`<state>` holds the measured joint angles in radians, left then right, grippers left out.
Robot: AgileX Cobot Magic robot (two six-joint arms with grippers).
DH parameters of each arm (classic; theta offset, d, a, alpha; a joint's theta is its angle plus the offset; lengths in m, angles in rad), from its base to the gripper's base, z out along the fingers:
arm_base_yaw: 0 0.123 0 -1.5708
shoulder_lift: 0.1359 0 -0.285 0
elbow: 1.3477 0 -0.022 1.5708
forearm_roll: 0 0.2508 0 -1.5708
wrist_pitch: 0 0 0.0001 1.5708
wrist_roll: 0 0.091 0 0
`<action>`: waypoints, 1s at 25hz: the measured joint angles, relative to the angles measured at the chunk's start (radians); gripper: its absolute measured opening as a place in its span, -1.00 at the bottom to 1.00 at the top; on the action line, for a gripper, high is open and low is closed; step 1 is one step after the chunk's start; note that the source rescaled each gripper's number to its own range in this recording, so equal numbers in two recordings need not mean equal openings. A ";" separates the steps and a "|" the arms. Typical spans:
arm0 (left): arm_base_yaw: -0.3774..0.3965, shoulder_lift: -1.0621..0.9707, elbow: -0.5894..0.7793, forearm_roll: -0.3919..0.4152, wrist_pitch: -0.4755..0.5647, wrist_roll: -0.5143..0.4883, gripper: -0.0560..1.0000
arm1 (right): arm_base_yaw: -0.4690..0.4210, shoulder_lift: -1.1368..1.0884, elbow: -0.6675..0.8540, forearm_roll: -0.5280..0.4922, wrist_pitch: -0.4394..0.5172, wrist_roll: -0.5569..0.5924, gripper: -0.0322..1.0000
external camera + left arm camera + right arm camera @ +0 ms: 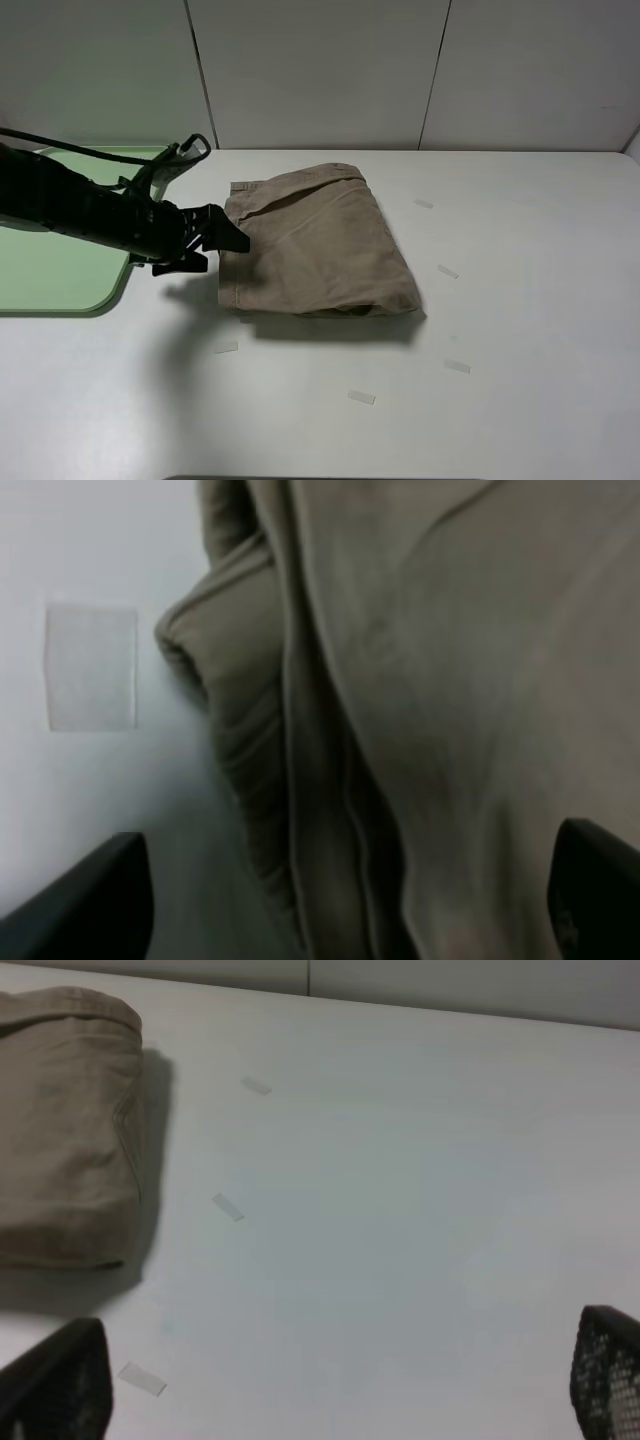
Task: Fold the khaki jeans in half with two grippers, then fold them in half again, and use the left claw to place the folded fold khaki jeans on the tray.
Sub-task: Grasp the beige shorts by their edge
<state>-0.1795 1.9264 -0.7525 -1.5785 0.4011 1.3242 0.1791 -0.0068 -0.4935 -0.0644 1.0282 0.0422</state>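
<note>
The khaki jeans [315, 245] lie folded into a compact stack in the middle of the white table. My left gripper [228, 252] reaches in from the left and stands open at the stack's left edge. In the left wrist view the layered folds of the jeans [400, 700] fill the space between the wide-apart fingertips [90, 900], which are not closed on the cloth. The pale-green tray [60, 285] lies at the far left, partly under the left arm. My right gripper [330, 1390] is open over bare table to the right of the jeans [65, 1130]; the exterior high view does not show it.
Small strips of clear tape [447, 271] dot the table to the right of and in front of the jeans, and one [90, 665] lies beside the stack's edge. A white panelled wall [320, 70] stands behind the table.
</note>
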 joint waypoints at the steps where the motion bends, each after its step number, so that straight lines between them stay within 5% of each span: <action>1: 0.000 0.013 -0.007 -0.001 0.004 0.000 0.65 | 0.000 0.000 0.000 0.000 0.000 0.000 1.00; 10: -0.012 0.120 -0.088 -0.019 0.084 0.004 0.65 | 0.000 0.000 0.000 0.000 0.000 0.000 1.00; 20: -0.095 0.195 -0.174 -0.128 0.122 0.034 0.63 | 0.000 0.000 0.000 0.000 0.000 0.000 1.00; 22: -0.106 0.200 -0.179 -0.135 0.118 0.037 0.55 | 0.000 0.000 0.000 0.000 0.000 0.000 1.00; 25: -0.118 0.208 -0.181 -0.137 0.097 0.038 0.14 | 0.000 0.000 0.000 0.000 0.000 0.000 1.00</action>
<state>-0.2971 2.1348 -0.9339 -1.7155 0.4982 1.3619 0.1791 -0.0068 -0.4935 -0.0644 1.0282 0.0422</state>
